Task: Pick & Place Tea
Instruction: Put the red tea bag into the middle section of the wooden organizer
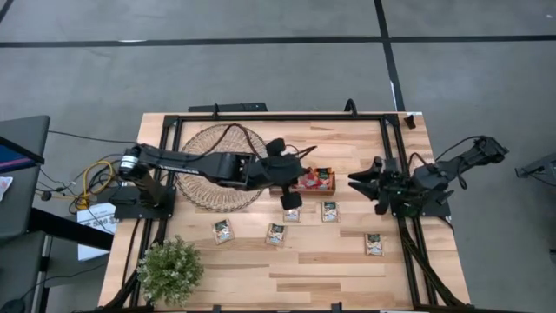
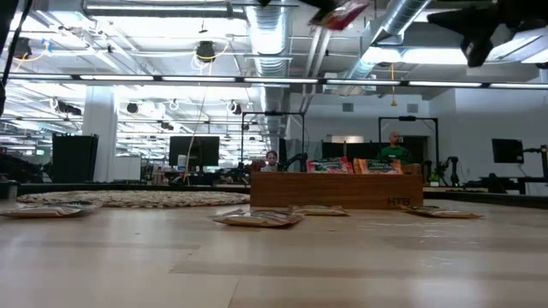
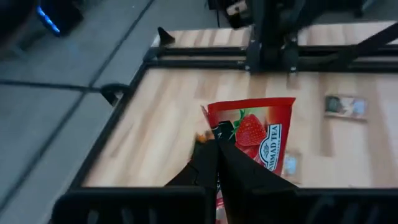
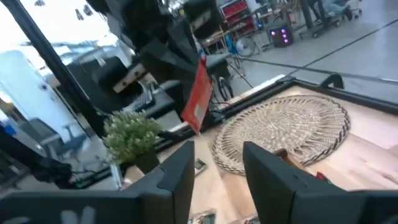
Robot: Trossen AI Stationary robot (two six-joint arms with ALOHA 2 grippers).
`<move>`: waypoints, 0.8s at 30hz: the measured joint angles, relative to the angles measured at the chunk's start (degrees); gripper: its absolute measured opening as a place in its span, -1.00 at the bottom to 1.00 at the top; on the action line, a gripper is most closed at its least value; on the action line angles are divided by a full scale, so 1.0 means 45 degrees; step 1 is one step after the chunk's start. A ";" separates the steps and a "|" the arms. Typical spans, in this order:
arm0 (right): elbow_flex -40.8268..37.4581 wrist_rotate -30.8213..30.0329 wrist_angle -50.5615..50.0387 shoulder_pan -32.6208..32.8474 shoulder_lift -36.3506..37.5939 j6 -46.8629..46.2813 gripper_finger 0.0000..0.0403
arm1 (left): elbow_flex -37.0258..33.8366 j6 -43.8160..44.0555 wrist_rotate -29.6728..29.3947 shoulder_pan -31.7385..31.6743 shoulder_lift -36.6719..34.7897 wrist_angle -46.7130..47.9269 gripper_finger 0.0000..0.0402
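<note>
I see the light wooden table [image 1: 347,265] carrying the round woven mat [image 1: 211,165], the brown wooden tray [image 1: 306,183], a small potted plant [image 1: 170,269] near its front left corner, and five flat tea sachets [image 1: 276,233] lying loose in front of the tray.

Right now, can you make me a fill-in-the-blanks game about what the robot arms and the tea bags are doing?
1. The left gripper is shut on a ____ tea sachet.
2. The right gripper holds ____.
3. The potted plant stands near the ____ arm's base.
4. The woven mat is ____ in shape.

Missing words: red; nothing; left; round
</note>
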State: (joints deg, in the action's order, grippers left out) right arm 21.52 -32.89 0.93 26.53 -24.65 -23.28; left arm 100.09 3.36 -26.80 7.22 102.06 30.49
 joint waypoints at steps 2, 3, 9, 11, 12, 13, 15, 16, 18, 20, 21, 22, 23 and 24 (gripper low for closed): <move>0.0389 0.0183 -0.0185 -0.0288 -0.0641 0.0241 -0.28 | 0.0004 -0.0690 -0.0152 -0.0019 0.0275 -0.0335 -1.00; 0.0644 0.0271 -0.0094 -0.0438 -0.0967 0.0392 -0.24 | -0.0005 -0.0971 -0.0194 -0.0019 0.0468 -0.0527 -1.00; 0.2079 0.0658 -0.0897 -0.1538 -0.2533 0.1207 -0.04 | -0.0006 -0.2200 -0.0921 0.0003 0.1119 -0.1174 -1.00; 0.2600 0.0668 -0.1607 -0.1934 -0.3077 0.1193 0.00 | -0.0010 -0.2411 -0.1109 0.0039 0.1249 -0.1431 -1.00; 0.2818 0.0709 -0.1888 -0.2108 -0.3296 0.1195 0.01 | -0.0005 -0.2574 -0.1162 0.0039 0.1297 -0.1541 -1.00; 0.3013 0.0828 -0.2160 -0.2281 -0.3538 0.1214 0.02 | -0.0007 -0.2650 -0.1251 0.0039 0.1302 -0.1389 -1.00; 0.3469 0.1253 -0.2240 -0.2611 -0.4080 0.1356 0.03 | -0.0015 -0.2902 -0.1303 0.0054 0.1302 -0.1573 -1.00; 0.3656 0.1462 -0.2404 -0.2784 -0.4264 0.1506 0.03 | -0.0010 -0.2941 -0.1329 0.0053 0.1299 -0.1578 -1.00; 0.4058 0.1910 -0.2486 -0.3104 -0.4781 0.1620 0.03 | -0.0010 -0.2951 -0.1353 0.0053 0.1293 -0.1576 -1.00; 0.4393 0.2210 -0.2786 -0.3427 -0.5207 0.1652 0.03 | -0.0010 -0.3088 -0.1442 0.0053 0.1293 -0.1548 -1.00; 0.4533 0.2356 -0.2909 -0.3579 -0.5436 0.1772 0.02 | -0.0010 -0.3218 -0.1472 0.0053 0.1293 -0.1564 -1.00; 0.4707 0.2595 -0.2846 -0.3716 -0.5666 0.1882 0.02 | -0.0010 -0.3273 -0.1492 0.0049 0.1293 -0.1575 -1.00; 0.4862 0.2788 -0.2817 -0.3839 -0.5862 0.1962 0.02 | -0.0010 -0.3278 -0.1497 0.0049 0.1293 -0.1572 -1.00; 0.5003 0.3024 -0.2889 -0.3988 -0.6023 0.2065 0.02 | -0.0010 -0.3279 -0.1496 0.0044 0.1293 -0.1544 -1.00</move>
State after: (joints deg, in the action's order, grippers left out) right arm 44.04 -19.29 -12.07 8.58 -51.76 -13.99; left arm 100.05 -11.40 -33.53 7.42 107.87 23.54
